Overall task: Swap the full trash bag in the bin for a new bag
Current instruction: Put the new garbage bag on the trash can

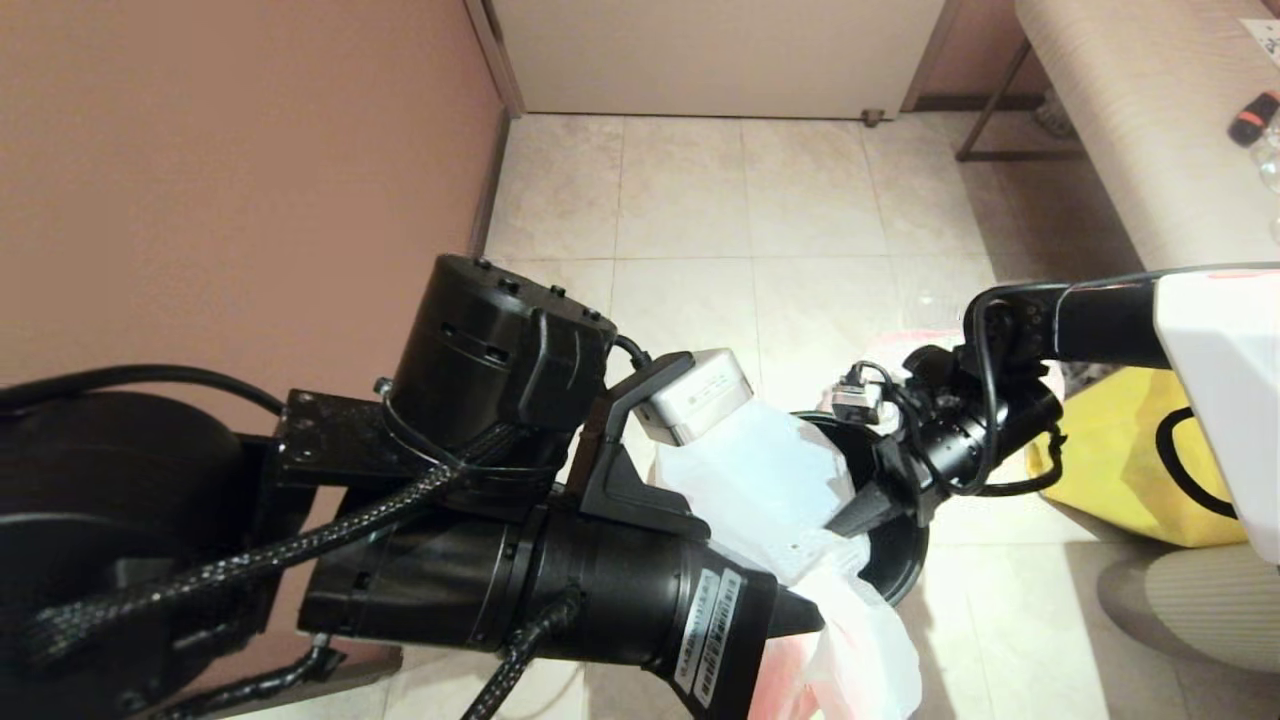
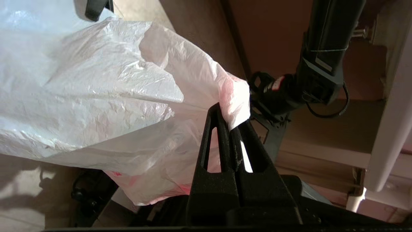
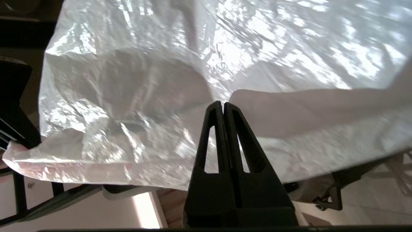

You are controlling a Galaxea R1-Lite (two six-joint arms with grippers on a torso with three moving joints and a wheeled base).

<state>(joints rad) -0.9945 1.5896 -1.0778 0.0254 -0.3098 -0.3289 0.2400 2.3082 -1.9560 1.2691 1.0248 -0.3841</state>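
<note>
The new bag [image 1: 770,480] is a thin white film with a pink-red rim, and it hangs spread between my two grippers above the bin [image 1: 900,575], a small round dark one on the floor. My left gripper [image 1: 812,620] is shut on the bag's pink rim [image 2: 236,106], its fingertips [image 2: 225,129] pinching the film. My right gripper [image 1: 858,512] is shut on the film's other side, over the bin's mouth; a fold of the bag [image 3: 289,109] starts right at its tips [image 3: 222,104]. No bottles show through it. The full trash bag is hidden; only a pink-edged scrap [image 1: 900,345] shows behind my right wrist.
A big yellow bag [image 1: 1130,470] stands on the tiles just right of the bin. A bench [image 1: 1140,130] runs along the right side and a brown wall [image 1: 250,180] along the left. Open tiled floor [image 1: 750,200] lies beyond the bin, up to the door.
</note>
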